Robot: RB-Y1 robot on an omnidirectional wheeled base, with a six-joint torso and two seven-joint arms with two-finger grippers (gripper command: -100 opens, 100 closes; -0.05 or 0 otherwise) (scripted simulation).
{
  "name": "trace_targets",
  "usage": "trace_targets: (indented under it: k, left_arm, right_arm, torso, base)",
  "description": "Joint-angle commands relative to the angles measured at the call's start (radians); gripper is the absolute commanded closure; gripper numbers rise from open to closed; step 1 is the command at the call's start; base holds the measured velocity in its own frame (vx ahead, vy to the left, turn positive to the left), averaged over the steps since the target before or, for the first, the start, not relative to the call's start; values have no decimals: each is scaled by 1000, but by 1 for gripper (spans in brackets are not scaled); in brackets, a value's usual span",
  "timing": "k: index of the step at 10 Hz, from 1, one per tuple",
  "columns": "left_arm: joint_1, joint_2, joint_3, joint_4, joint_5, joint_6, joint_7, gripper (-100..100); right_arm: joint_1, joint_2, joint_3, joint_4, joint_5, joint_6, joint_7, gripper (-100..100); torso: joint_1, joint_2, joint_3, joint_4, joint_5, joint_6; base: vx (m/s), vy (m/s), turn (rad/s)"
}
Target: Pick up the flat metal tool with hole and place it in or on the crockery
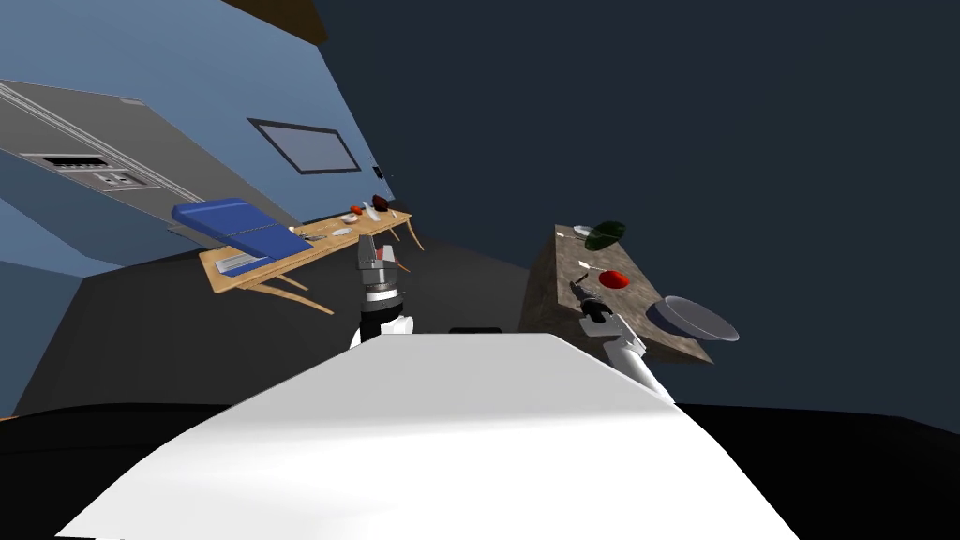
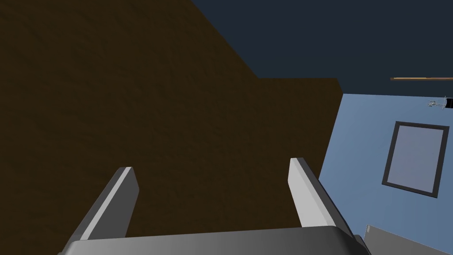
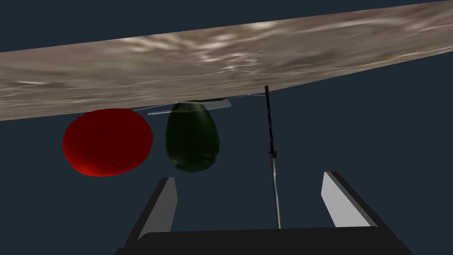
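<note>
Right wrist view: right gripper (image 3: 248, 177) fingers spread, thin tool (image 3: 275, 190) between them; left gripper (image 2: 211, 164) fingers spread.

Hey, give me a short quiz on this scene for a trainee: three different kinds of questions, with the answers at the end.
1. True or false: the right gripper is open, and the thin tool shows between its fingers.
2. What stands next to the red round thing? A: a dark green thing. B: a yellow cup. C: a blue book.
3. Fill in: the grey bowl rests on the ____.
Key: 1 true. 2 A. 3 counter.
</note>
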Motion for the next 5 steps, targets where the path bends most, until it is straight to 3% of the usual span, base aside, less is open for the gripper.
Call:
trace_targets:
  k: [1,2,3,4,5]
  left_arm:
    - [0,0,0,0,0,0,0,0]
    - [0,0,0,0,0,0,0,0]
    - [0,0,0,0,0,0,0,0]
    - [0,0,0,0,0,0,0,0]
    - [0,0,0,0,0,0,0,0]
  right_arm:
    - [-23,-14,4,37,10,25,7,-100]
    - [-38,-21,7,60,17,46,12,-100]
    - [-27,-15,4,45,14,30,8,-100]
    - [-28,-15,4,47,15,34,10,0]
    - [-59,-17,27,69,18,27,9,-100]
  torso:
    - [0,0,0,0,0,0]
    - [0,1,0,0,0,0]
    - [0,0,0,0,0,0]
    - [-2,2,1,0,0,0]
    - [-4,4,2,1,-1,0]
  base:
    - [53,77,16]
    - [66,86,22]
    - [34,40,2]
    - [6,7,-1]
    - [15,-1,-159]
